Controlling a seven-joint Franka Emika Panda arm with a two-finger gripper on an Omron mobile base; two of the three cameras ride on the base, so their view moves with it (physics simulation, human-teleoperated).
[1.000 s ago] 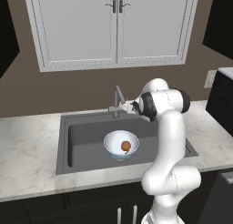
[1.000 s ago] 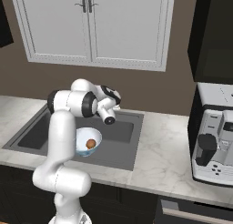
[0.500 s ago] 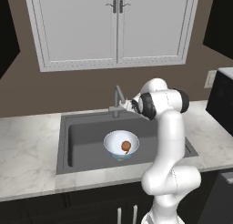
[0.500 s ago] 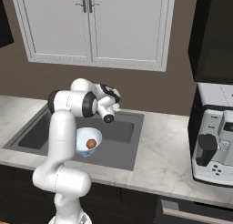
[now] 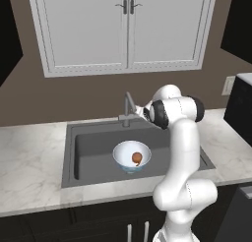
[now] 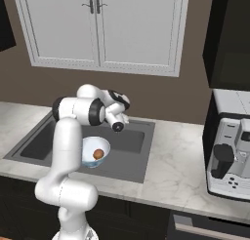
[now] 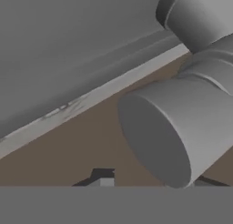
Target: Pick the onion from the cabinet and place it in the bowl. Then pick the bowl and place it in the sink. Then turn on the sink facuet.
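Observation:
The bowl point(image 5: 123, 155) point(image 6: 90, 149), white inside, stands in the sink basin point(image 5: 88, 142) point(image 6: 132, 146) with the orange-brown onion point(image 5: 136, 158) point(image 6: 98, 153) lying in it. At the back rim of the sink rises the slim grey sink facuet point(image 5: 129, 104). My gripper point(image 5: 141, 113) point(image 6: 118, 126) hovers right beside the tap's base, above the bowl's far side. In the hand view a thick grey cylinder of the facuet point(image 7: 173, 127) looms very close. My gripper point(image 7: 150, 182) shows two dark tips standing apart, the left one clear of the cylinder.
The white cabinet doors point(image 5: 128, 24) point(image 6: 97, 24) above the sink are shut. Marble counter point(image 5: 29, 162) point(image 6: 171, 166) flanks the basin on both sides. A coffee machine point(image 6: 229, 156) stands on the counter at the right.

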